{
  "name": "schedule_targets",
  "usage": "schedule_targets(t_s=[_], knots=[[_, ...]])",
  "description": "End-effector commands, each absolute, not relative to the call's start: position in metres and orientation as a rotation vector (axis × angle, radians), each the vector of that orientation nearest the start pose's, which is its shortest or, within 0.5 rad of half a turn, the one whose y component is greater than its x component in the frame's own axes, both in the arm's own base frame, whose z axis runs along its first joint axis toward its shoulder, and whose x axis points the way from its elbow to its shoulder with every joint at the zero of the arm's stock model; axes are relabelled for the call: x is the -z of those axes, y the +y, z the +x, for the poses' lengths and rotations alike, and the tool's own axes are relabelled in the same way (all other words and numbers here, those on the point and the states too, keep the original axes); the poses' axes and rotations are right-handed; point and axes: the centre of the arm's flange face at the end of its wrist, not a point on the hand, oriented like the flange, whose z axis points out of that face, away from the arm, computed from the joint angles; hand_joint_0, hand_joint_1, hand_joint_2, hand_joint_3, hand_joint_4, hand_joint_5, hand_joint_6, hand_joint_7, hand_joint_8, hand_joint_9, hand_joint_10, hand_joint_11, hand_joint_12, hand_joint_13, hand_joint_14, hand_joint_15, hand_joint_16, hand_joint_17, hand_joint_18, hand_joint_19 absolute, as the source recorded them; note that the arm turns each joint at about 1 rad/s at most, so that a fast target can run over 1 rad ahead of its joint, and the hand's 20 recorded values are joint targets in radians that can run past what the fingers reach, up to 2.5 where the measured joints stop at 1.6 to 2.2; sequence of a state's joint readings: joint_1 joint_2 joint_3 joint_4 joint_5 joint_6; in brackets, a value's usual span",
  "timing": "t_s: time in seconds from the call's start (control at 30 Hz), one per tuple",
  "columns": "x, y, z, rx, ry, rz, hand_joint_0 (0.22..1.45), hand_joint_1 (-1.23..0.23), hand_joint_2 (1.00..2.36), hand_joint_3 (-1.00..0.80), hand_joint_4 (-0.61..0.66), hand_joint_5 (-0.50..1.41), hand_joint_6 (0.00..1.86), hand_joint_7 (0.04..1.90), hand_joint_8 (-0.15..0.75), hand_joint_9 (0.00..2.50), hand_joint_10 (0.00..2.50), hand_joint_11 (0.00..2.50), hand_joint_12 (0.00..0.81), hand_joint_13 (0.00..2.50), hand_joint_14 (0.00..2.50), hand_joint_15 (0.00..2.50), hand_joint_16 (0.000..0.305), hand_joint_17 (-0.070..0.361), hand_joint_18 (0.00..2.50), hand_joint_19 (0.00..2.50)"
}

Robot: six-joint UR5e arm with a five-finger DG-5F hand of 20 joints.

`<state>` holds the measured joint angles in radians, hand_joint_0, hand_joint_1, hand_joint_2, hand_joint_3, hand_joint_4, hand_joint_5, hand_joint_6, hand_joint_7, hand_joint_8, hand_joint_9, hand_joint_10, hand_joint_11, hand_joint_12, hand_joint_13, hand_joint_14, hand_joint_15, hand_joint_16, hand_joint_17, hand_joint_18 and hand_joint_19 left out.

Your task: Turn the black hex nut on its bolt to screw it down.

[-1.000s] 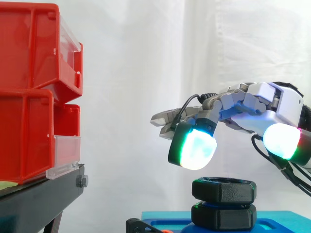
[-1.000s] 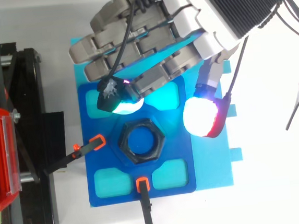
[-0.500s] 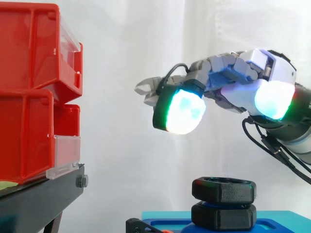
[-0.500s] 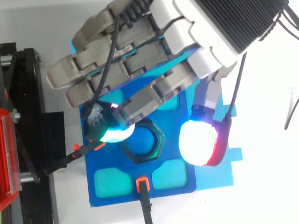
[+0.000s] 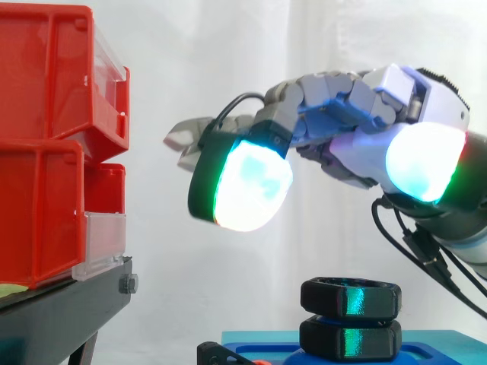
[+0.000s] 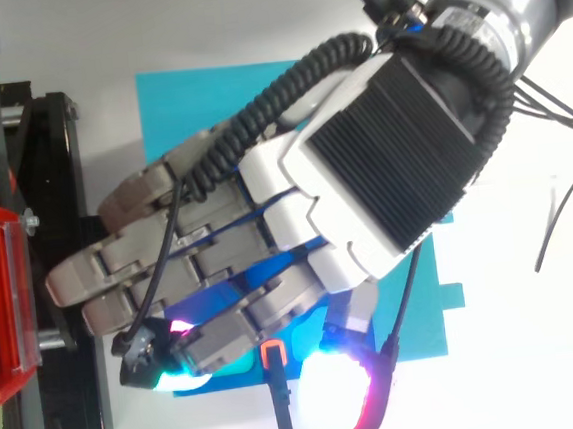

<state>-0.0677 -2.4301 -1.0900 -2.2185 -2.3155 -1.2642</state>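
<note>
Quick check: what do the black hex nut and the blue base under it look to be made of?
Black hex nut: probably plastic, perhaps printed. It has thick rounded edges and a smooth, slightly glossy face that mirrors a greenish glow. Painted metal cannot be ruled out.
Blue base: looks like moulded or printed plastic, with a matt finish, an even solid colour and crisp flat edges.

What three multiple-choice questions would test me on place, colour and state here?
1. Where is the hand relative to the black hex nut?
A. Above it, apart
B. Clamped on it
C. Below it
2. What colour are the bins?
A. Yellow
B. Red
C. Green
3. What is the hand's state?
A. Open, holding nothing
B. Shut on the nut
C. Pinching a cable
Answers: 1 A, white curtain shows between them; 2 B, both stacked bins are red; 3 A, it is stretched out, gripping nothing.
</note>
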Motion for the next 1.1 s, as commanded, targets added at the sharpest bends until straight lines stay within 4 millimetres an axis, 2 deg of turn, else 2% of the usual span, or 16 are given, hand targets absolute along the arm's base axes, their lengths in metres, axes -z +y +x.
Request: schedule_targets(t_s=[0.0, 0.3, 0.67, 0.9, 1.07], knots=[[-0.240, -0.106, 0.798, -0.603, 1.105, -0.481, 0.48, -0.26, 1.00, -0.50, 0.34, -0.10, 0.67, 0.86, 0.340, 0.60, 0.00, 0.16, 0.357, 0.57, 0.01, 0.18, 0.059, 0.132, 0.58, 0.60], [-0.226, -0.093, 0.800, -0.606, 1.150, -0.452, 0.48, -0.27, 1.00, -0.50, 0.33, -0.09, 0.70, 0.81, 0.340, 0.60, 0.00, 0.17, 0.356, 0.57, 0.01, 0.18, 0.058, 0.131, 0.58, 0.60], [-0.225, -0.088, 0.800, -0.612, 1.155, -0.454, 0.49, -0.27, 1.00, -0.50, 0.33, -0.10, 0.72, 0.77, 0.341, 0.60, 0.00, 0.18, 0.357, 0.57, 0.01, 0.18, 0.058, 0.130, 0.58, 0.60], [-0.225, -0.088, 0.800, -0.612, 1.154, -0.456, 0.49, -0.27, 1.00, -0.50, 0.32, -0.10, 0.72, 0.77, 0.342, 0.60, 0.00, 0.17, 0.358, 0.57, 0.01, 0.18, 0.058, 0.130, 0.58, 0.60], [-0.224, -0.097, 0.798, -0.614, 1.165, -0.459, 0.49, -0.27, 1.00, -0.50, 0.32, -0.10, 0.72, 0.77, 0.341, 0.60, 0.01, 0.17, 0.357, 0.58, 0.01, 0.18, 0.058, 0.130, 0.58, 0.60]])
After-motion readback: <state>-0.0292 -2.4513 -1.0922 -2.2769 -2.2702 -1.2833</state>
